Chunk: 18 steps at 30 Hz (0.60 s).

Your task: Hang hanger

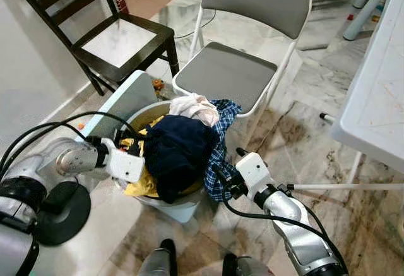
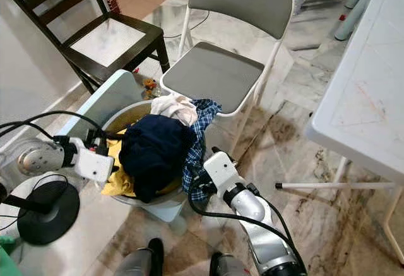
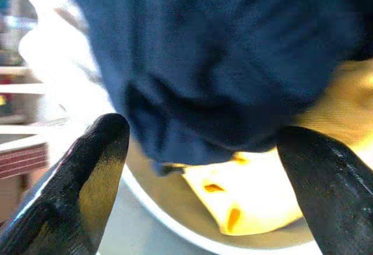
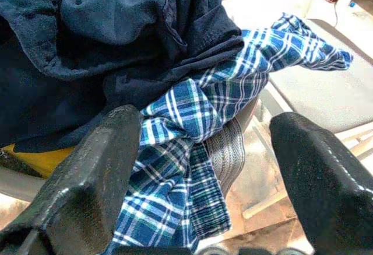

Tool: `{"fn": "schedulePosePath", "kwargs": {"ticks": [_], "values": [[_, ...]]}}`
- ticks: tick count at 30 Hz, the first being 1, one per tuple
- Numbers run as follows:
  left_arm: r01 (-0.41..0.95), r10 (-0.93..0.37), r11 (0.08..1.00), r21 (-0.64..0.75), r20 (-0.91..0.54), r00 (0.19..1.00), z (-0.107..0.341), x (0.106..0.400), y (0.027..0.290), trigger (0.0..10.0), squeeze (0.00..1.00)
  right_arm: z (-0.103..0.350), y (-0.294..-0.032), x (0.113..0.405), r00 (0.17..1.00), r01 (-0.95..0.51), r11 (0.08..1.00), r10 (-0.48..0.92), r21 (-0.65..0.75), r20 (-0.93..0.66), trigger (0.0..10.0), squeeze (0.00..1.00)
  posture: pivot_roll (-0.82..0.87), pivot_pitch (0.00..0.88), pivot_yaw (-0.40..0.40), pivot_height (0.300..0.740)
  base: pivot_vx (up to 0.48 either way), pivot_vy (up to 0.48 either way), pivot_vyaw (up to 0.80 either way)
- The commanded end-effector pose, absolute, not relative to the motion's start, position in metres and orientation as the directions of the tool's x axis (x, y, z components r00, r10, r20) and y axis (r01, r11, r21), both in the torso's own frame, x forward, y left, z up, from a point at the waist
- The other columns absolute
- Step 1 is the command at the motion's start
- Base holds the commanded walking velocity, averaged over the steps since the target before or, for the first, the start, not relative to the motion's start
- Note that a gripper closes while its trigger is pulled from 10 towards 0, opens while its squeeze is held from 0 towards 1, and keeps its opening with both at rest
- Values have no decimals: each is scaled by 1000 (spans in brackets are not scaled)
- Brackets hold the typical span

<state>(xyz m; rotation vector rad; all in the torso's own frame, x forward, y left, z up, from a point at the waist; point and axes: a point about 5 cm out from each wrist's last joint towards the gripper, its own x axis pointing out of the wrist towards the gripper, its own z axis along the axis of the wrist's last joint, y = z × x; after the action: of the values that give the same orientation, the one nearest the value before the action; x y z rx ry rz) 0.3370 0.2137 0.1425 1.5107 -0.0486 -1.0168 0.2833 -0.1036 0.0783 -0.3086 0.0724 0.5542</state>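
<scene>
Your left gripper [image 3: 204,167] sits spread wide at the navy garment [image 1: 180,146] in the laundry basket [image 1: 180,208]; your right gripper [image 4: 204,156] — also spread — flanks the blue plaid shirt [image 4: 192,144] (draped over the rim). Hanger's place and direction: cannot tell.

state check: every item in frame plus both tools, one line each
laundry basket: upright, overfull, clothes heaped above rim
navy garment: on top of heap, crumpled
plaid shirt: draped over rim, hanging outside
folding chair: unfolded, seat bare
left tool: open, at navy garment
right tool: open, at plaid shirt
</scene>
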Motion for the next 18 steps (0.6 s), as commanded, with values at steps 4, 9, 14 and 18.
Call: {"fn": "schedulePosePath", "kwargs": {"ticks": [4,9,14,18], "values": [[450,-621,-212,868,-475,624,147,338,207,10000,0,77,-102,280,846,-533,803,510,-265,-158,10000,0,92,271,33,740,0,0,0],[471,-643,-242,848,-504,577,131,331,204,10000,0,76,-102,280,844,-536,801,511,-266,-160,10000,0,97,271,29,740,0,0,0],[481,-632,-242,842,-513,580,116,329,201,2588,0,77,-100,281,841,-541,798,517,-266,-160,10000,0,98,270,19,740,0,0,0],[493,-655,-242,836,-516,552,108,327,193,0,0,77,-100,282,839,-544,795,519,-269,-162,10000,0,93,269,18,740,0,0,0]]}}
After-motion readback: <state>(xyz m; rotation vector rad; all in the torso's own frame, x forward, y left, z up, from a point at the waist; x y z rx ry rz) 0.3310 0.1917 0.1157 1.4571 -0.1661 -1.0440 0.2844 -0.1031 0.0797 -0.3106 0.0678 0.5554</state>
